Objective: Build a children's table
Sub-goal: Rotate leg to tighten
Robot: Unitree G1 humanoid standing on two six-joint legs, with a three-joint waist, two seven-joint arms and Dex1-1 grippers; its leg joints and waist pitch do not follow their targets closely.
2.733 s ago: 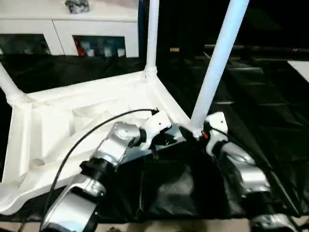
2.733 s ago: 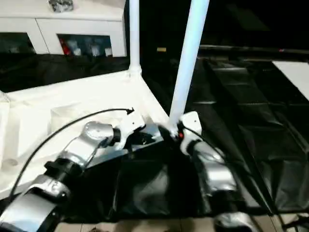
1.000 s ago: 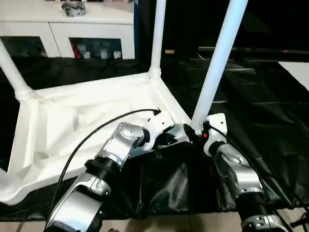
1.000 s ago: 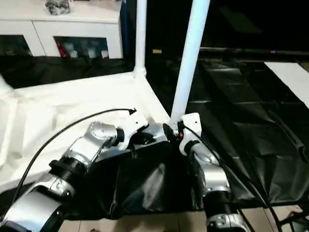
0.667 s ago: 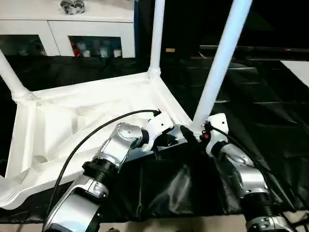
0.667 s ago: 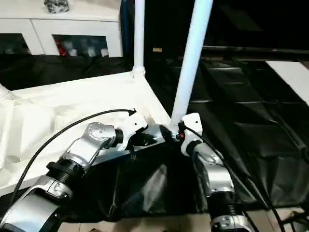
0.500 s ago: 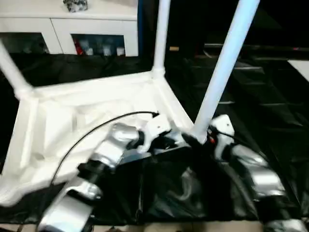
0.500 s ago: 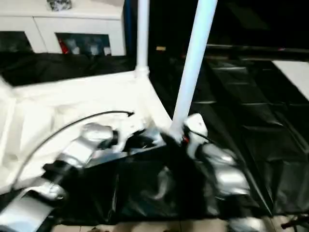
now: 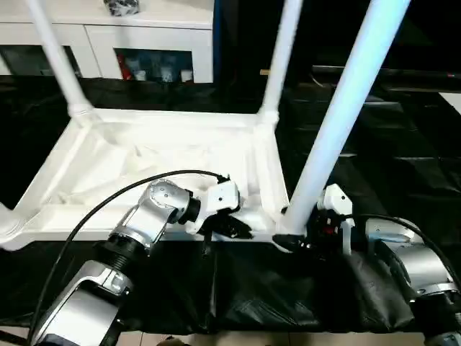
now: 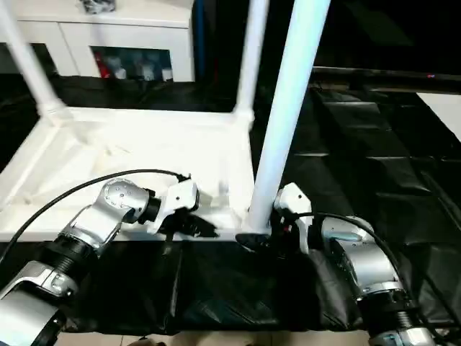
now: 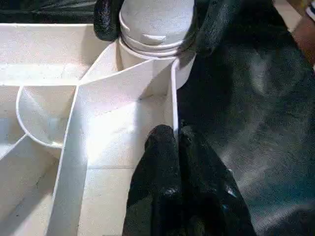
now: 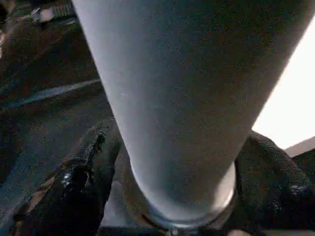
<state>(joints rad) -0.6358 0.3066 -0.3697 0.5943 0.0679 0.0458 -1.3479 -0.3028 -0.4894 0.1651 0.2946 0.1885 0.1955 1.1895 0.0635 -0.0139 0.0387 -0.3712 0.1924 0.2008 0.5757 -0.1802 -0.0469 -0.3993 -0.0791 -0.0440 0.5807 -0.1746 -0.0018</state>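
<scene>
The children's table lies upside down, its white ribbed tabletop facing up on the black sheet. Two legs stand in the far sockets, one at the far left and one at the far right. A third leg rises from the near right socket. My left gripper is shut on the tabletop's thin near rim, just left of that socket. My right gripper is closed round the base of the near right leg, one black finger on each side.
A white cabinet with glass doors stands at the back. Crinkled black sheet covers the ground around the table. A black cable loops over my left forearm. A white panel edge lies at the far right.
The tabletop has swung round and now lies square to me. Its near right corner has come closer, with both grippers still on it. The far left leg has moved right.
</scene>
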